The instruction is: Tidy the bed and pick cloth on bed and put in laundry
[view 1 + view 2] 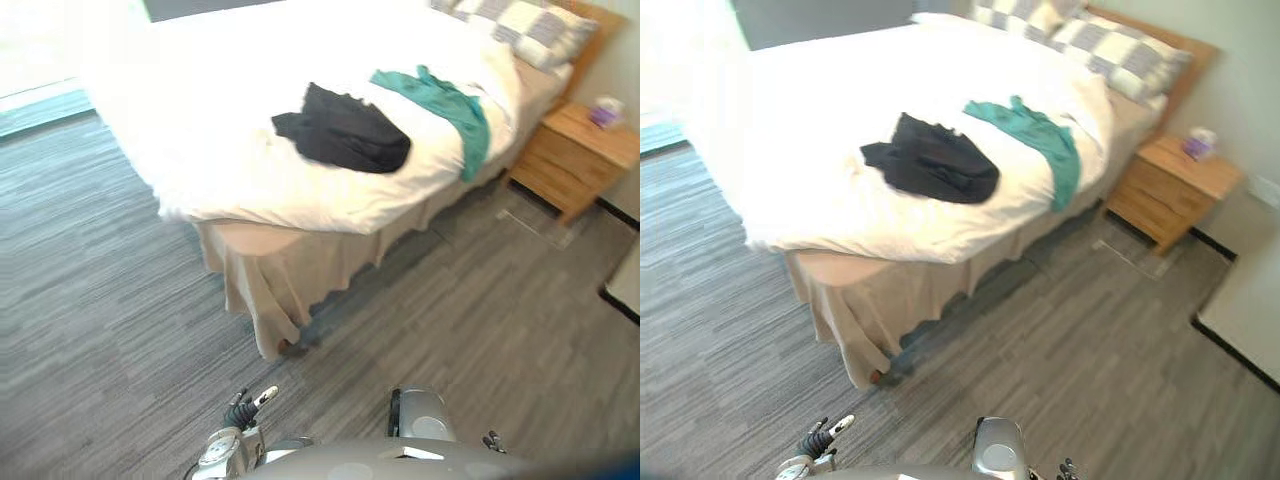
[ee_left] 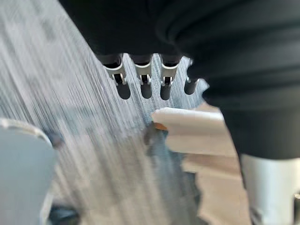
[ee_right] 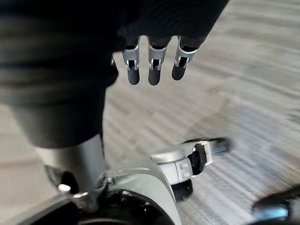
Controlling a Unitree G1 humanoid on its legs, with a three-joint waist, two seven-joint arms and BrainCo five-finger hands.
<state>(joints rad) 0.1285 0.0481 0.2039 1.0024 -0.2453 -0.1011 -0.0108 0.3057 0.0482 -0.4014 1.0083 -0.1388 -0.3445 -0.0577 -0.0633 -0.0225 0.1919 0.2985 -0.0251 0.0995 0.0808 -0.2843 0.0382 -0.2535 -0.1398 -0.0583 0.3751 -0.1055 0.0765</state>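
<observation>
The fingers of the left hand are hanging straight and slack, gripping nothing, with the grey floor beneath them and a corner of the beige bed skirt just past them. The fingers of the right hand are hanging the same way, loose and empty over the floor. Both arms are resting low at the robot's sides, hands pointing down, neither reaching.

The cloth is lying ahead of the fingers and higher up, well apart from both hands, on the white duvet of the bed. The black cloth is sitting in a crumpled heap near the middle of the duvet, its long axis running slantwise across the bed, roughly between the two hands and a shade toward the left one. The teal cloth is lying just beside it on the right-hand side, stretching in a long strip toward the bed's side edge and drooping over it, so the right hand is probably the nearer for that piece.

Checked pillows are lying at the head end, and a wooden nightstand is standing beside the bed. The robot looks to be needing to close in on the bed before either hand can be raised to the cloth.
</observation>
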